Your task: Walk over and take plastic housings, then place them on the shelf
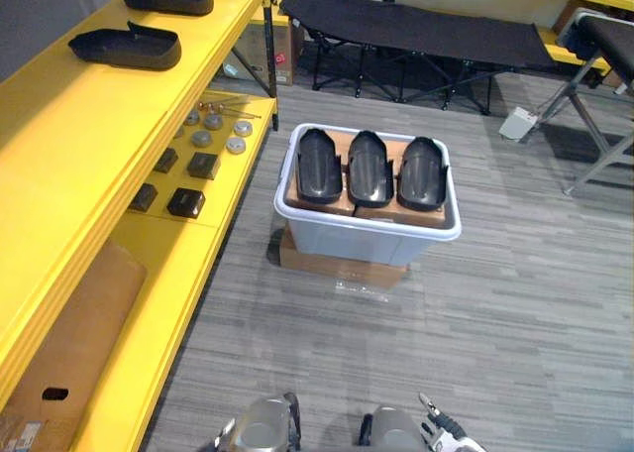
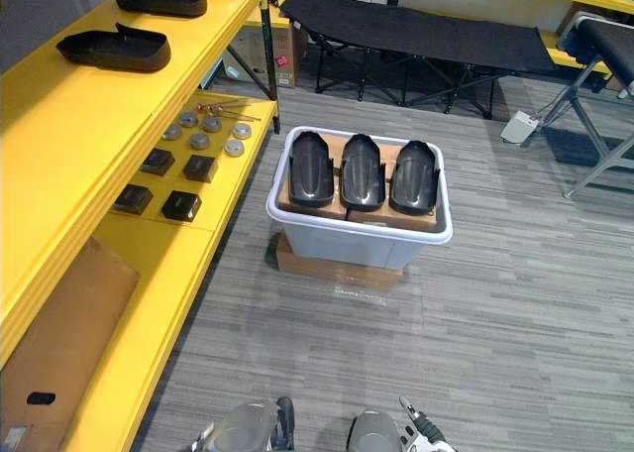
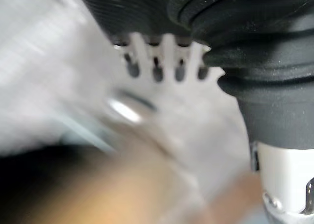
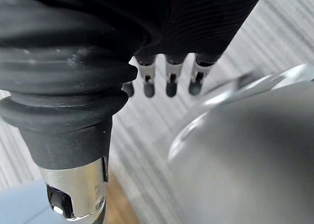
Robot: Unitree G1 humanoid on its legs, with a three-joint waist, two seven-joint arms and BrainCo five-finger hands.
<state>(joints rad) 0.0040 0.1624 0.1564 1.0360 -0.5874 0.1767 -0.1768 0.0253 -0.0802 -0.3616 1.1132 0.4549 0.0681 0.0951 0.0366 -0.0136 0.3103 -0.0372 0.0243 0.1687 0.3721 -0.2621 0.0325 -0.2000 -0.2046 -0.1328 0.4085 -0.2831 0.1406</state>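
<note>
- Facing a grey carpet floor point(image 1: 495, 303) with fine stripes; a yellow shelf point(image 1: 89, 165) of flat painted boards runs along the left.
- A pale plastic bin point(image 1: 367, 236) with a rounded rim stands on a flat cardboard box point(image 1: 342, 264) on the floor, near the shelf's lower level.
- Three plastic housings point(image 1: 369, 169) lie side by side in the bin on brown cardboard. They are black, glossy, hollow shells, rounded at one end.
- Further housings point(image 1: 127, 46) lie on the shelf's top board, long, black and matte.
- Small round metal discs point(image 1: 236, 145) and square black blocks point(image 1: 186, 203) sit on the level below. A cardboard sheet point(image 1: 74, 343) lies on the lowest level.
- At the back is a black folding cot point(image 1: 416, 26) with fabric on a thin frame. Metal stand legs point(image 1: 594, 125) show at the right.
- The left hand point(image 3: 166, 52) has loose, uncurled fingers and holds nothing; what lies beyond it is blurred.
- The right hand point(image 4: 171, 79) has relaxed fingers in a row and is empty, above the striped carpet.
</note>
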